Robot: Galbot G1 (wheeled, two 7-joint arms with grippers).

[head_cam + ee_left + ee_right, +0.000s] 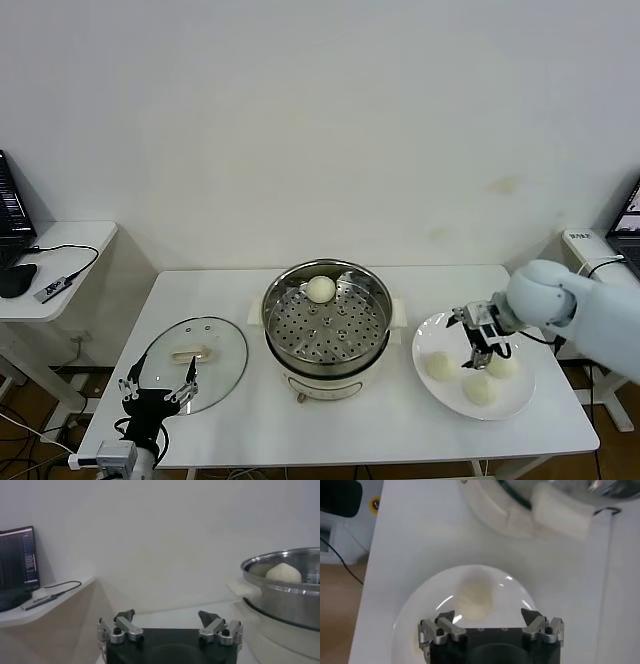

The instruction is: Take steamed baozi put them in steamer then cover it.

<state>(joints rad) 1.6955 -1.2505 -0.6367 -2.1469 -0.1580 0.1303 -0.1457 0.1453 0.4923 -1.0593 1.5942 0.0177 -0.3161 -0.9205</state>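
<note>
Right gripper (pixel 484 338) hangs over the white plate (pixel 442 402) on the table (pixel 400 430), at the right of the steamer (pixel 326 322). Its fingers are spread wide and hold nothing. In the head view three buns lie on the plate: one near the steamer side (pixel 438 365), one at the front (pixel 479 389), and one (pixel 503 365) just beside the fingers. The right wrist view shows only one bun (pixel 475 597) fully, lying on the plate (pixel 415 615) between and beyond the two open fingertips (pixel 446 617), not touching them; of the other two, only the edge of one shows, beside the left finger.

One more bun (pixel 320 288) sits inside the steamer, at the far side of the perforated basket. The left wrist view sees this bun (pixel 283 573) from the side, over the metal rim (pixel 280 560).

Left gripper (pixel 158 384) waits raised at the front left of the table, fingers wide apart and empty. The glass lid (pixel 192 360) lies flat just beyond it, seen only from the head.
</note>
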